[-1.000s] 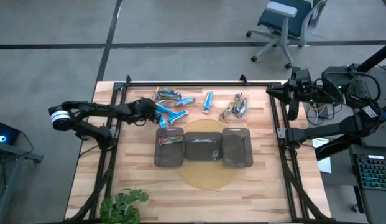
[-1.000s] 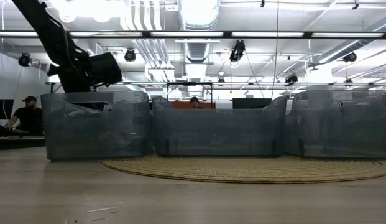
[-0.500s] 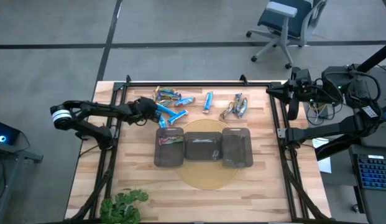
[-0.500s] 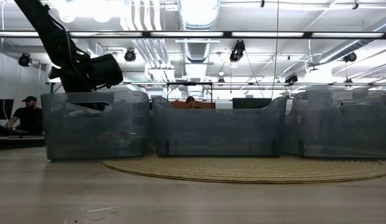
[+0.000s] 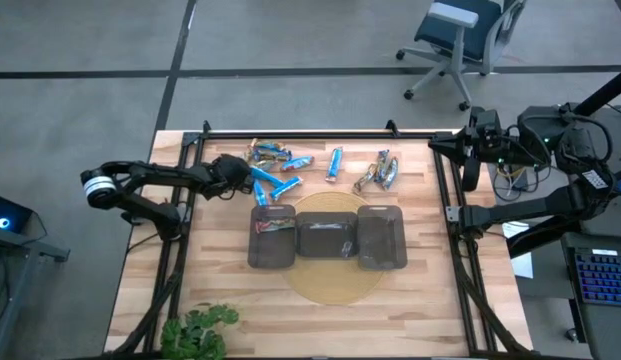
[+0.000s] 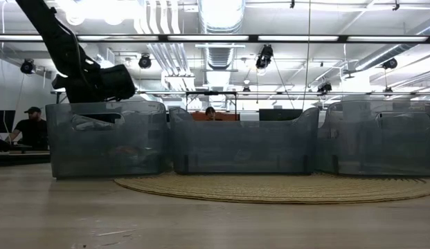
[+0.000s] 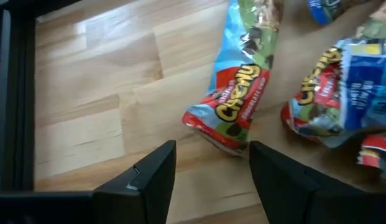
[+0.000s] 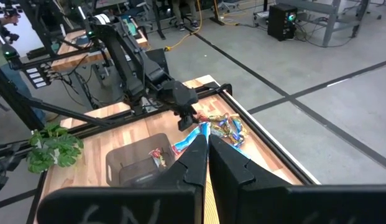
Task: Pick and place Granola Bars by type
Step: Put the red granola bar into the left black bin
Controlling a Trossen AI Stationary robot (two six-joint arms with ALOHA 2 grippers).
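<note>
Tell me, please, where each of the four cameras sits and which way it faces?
High: overhead, straight down on the table, both arms.
Low: tabletop level, facing the trays; left arm above.
Left wrist: behind the left gripper, open jaws over a Chewy bar.
Right wrist: behind the shut right gripper, facing across the table.
Shared: high and right wrist both show the left gripper at the blue bars.

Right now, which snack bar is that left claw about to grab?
On the wooden table, find the left gripper behind the left bin. Just ahead of its open fingers lies a blue bar with a red end, nearest of the pile.
</note>
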